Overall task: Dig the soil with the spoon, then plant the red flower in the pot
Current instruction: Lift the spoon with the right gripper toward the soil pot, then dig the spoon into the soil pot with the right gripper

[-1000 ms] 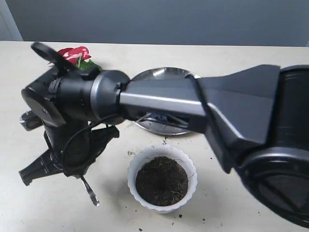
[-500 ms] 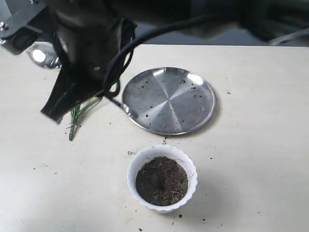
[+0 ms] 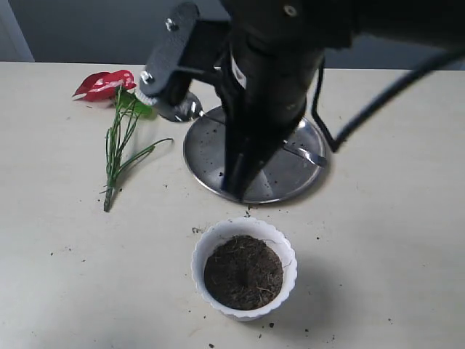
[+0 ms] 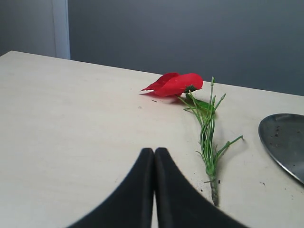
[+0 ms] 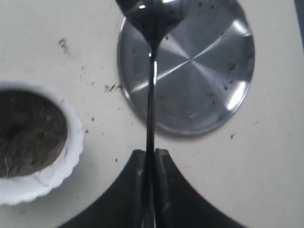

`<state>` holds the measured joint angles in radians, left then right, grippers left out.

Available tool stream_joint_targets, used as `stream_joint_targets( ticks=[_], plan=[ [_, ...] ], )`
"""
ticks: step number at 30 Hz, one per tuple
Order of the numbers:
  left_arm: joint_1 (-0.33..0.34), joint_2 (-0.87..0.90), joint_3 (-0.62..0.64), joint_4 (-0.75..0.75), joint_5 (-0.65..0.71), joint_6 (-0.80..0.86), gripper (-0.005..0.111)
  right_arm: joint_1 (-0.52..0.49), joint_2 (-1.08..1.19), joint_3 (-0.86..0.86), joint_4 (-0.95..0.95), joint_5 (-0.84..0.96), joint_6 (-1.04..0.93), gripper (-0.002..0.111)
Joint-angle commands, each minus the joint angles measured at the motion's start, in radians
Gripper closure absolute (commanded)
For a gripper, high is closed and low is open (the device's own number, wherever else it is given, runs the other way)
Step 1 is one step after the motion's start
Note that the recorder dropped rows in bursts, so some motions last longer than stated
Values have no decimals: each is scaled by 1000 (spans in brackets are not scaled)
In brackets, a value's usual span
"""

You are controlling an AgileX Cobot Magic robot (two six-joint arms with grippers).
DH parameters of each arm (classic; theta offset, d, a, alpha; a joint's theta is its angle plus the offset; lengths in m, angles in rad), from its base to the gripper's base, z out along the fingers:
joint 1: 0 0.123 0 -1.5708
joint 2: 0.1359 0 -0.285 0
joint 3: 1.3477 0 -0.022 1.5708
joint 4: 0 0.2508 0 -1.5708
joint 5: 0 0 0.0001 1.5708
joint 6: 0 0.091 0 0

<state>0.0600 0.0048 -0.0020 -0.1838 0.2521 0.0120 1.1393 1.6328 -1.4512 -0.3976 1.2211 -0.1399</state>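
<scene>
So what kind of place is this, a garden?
Probably not a garden; it looks like an indoor robot test table. The cream tabletop backs onto a plain grey wall, and just a white pot, steel plate and fake red flower are set out.

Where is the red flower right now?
The red flower lies flat on the table at the exterior view's far left, just left of the steel plate, untouched.

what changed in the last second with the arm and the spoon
The arm holding the spoon swung from the left of the pot, up past the flower, and across to the steel plate; the right gripper stays shut on the handle, spoon bowl now by the plate's upper-left edge. The pot, its soil, the plate and the flower have not moved.
</scene>
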Motion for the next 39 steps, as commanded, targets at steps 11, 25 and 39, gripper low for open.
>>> stream_joint_targets(
  ticks=[11, 25, 39],
  plan=[
    [-2, -5, 2, 1, -12, -2, 106, -8, -231, 387, 15, 0, -156, 109],
    [-2, -5, 2, 1, -12, -2, 106, 80, -196, 471, -190, 0, -341, 109],
    [-2, -5, 2, 1, -12, -2, 106, 175, -139, 471, -337, 0, -645, 109]
  ],
)
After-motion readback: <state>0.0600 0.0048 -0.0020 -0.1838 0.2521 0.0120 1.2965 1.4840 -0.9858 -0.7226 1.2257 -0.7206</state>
